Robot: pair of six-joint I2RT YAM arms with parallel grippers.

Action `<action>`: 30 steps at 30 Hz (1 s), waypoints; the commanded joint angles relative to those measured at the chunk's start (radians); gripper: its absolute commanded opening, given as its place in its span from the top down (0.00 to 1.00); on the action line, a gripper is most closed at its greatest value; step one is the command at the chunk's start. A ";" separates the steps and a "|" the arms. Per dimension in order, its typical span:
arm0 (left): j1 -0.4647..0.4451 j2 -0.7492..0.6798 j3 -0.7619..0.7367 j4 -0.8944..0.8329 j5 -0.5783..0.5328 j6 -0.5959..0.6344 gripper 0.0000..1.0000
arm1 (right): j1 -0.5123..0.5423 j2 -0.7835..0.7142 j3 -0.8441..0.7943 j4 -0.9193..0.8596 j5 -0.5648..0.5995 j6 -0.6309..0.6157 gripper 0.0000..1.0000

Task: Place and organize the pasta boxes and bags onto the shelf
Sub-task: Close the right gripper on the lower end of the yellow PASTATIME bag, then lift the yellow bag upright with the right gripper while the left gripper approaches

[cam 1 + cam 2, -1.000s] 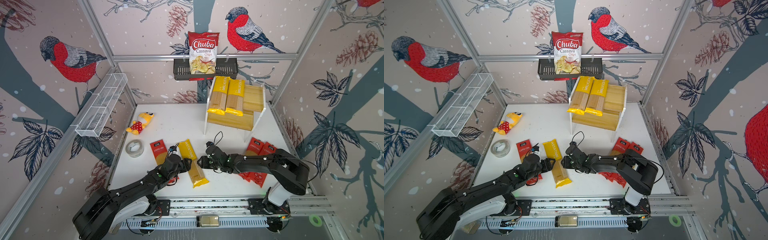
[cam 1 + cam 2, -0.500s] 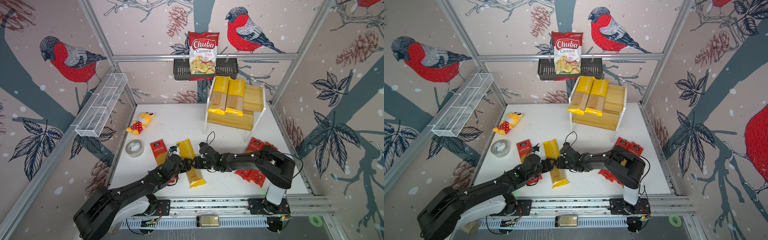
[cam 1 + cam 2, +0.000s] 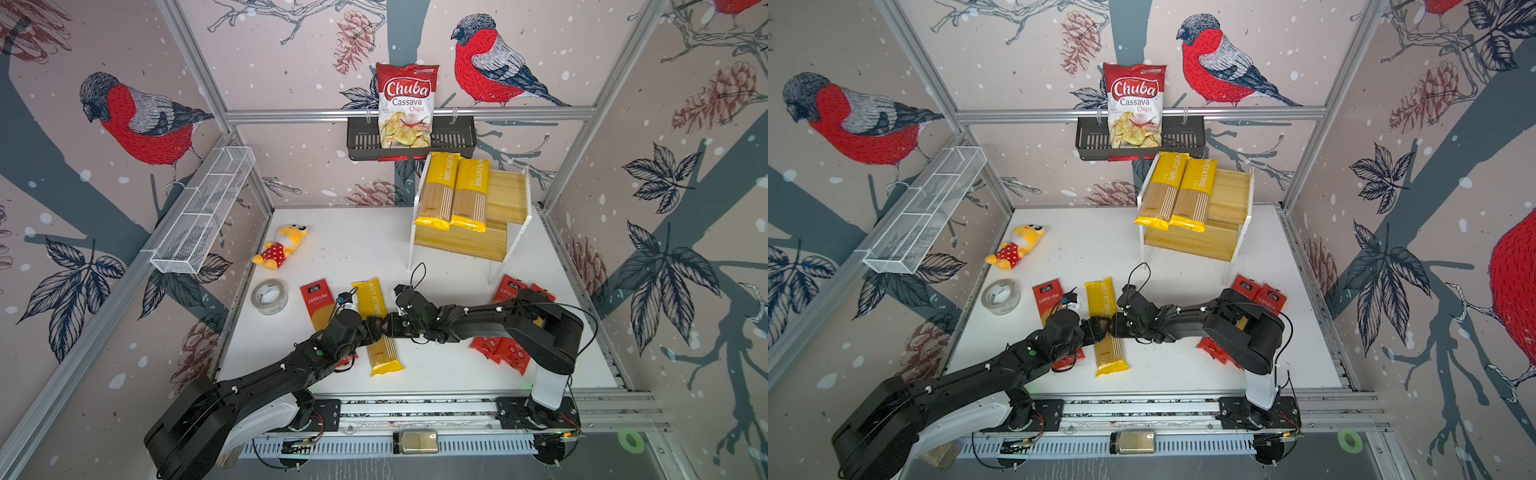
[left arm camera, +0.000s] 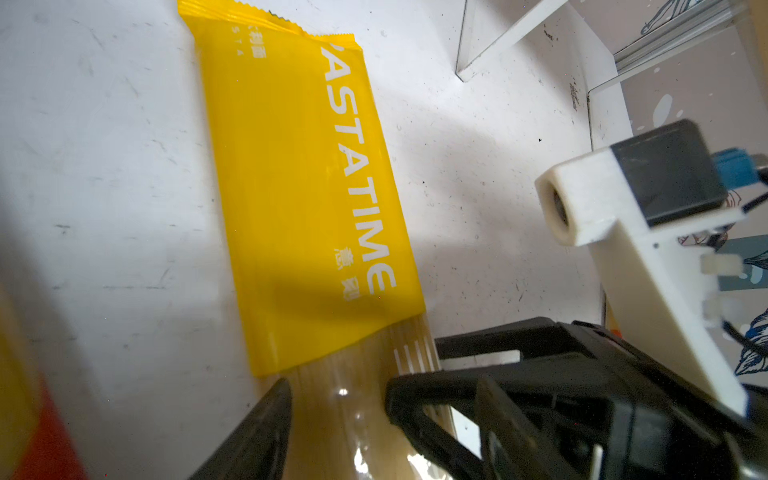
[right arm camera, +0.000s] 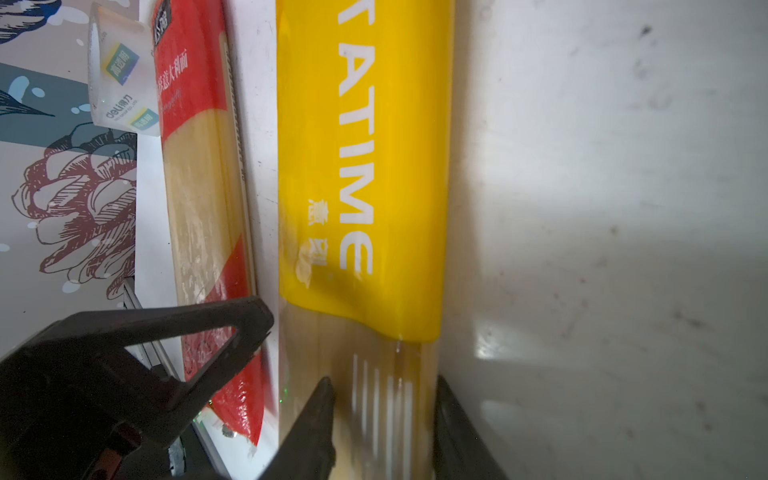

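Note:
A yellow pasta packet point(image 3: 376, 324) lies flat mid-table in both top views. My right gripper point(image 5: 384, 386) is closing on its clear window: one finger at its edge, the other on its top face. My left gripper point(image 3: 374, 329) stands open astride the same stretch, one fingertip point(image 4: 282, 395) at the packet's far edge. Beside it lies a red-ended packet point(image 3: 318, 303). Two more red packets point(image 3: 509, 286) lie partly under the right arm. On the top board of the shelf point(image 3: 498, 245) lie two yellow packets point(image 3: 436, 195).
A chips bag point(image 3: 406, 106) stands in a black basket point(image 3: 453, 143) on the back rail. A white wire basket point(image 3: 203, 216) hangs on the left wall. A plush toy point(image 3: 282, 249) and a tape roll point(image 3: 269, 296) lie at the table's left.
My right gripper has slid left onto the yellow packet and narrowed its jaws. The packet's near end has shifted slightly left. The left arm has stayed put.

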 commanded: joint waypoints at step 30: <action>0.077 -0.133 0.006 -0.043 0.059 0.027 0.39 | -0.011 -0.007 -0.029 0.153 -0.075 -0.012 0.86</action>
